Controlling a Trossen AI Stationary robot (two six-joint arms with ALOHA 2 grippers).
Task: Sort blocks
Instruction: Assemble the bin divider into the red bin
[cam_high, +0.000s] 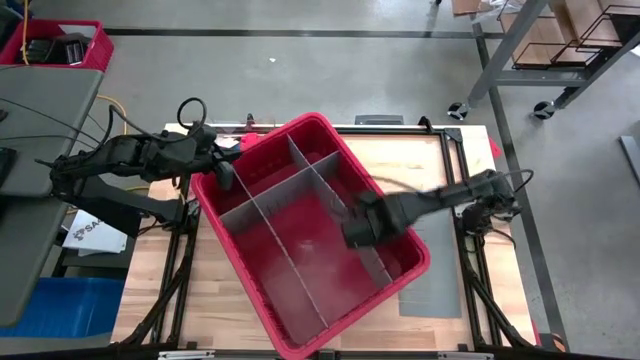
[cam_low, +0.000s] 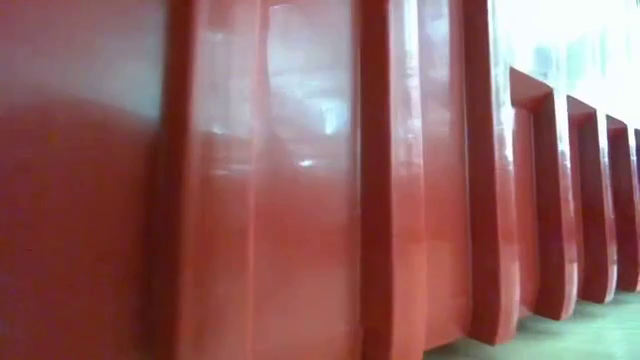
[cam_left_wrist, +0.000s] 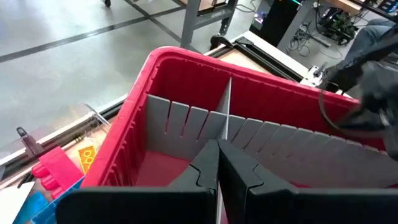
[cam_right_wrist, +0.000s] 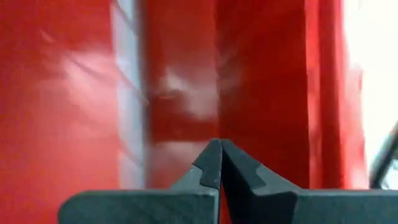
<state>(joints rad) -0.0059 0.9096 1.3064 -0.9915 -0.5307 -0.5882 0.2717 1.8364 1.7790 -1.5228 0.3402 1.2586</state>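
Note:
A large red bin (cam_high: 310, 120) stands askew on the wooden table, split by grey slotted dividers (cam_high: 270, 240). No blocks show inside it. In the left wrist view a pink block (cam_left_wrist: 56, 171), a yellow one (cam_left_wrist: 87, 155) and a blue one (cam_left_wrist: 53, 205) lie outside the bin's wall (cam_left_wrist: 124, 130). My left gripper (cam_high: 226, 172) hangs shut over the bin's left corner, fingertips (cam_left_wrist: 217, 155) together. My right gripper (cam_high: 355, 228) is shut and points down into the bin's right half, fingertips (cam_right_wrist: 219, 149) above the red floor and a divider (cam_right_wrist: 127, 93).
The bin's ribbed outer wall (cam_low: 300, 200) fills the low view. A grey mat (cam_high: 432, 292) lies on the table right of the bin. Bare wood (cam_high: 220, 300) shows near the front left. A red crate (cam_high: 60, 45) and a metal cart (cam_high: 560, 50) stand on the floor beyond.

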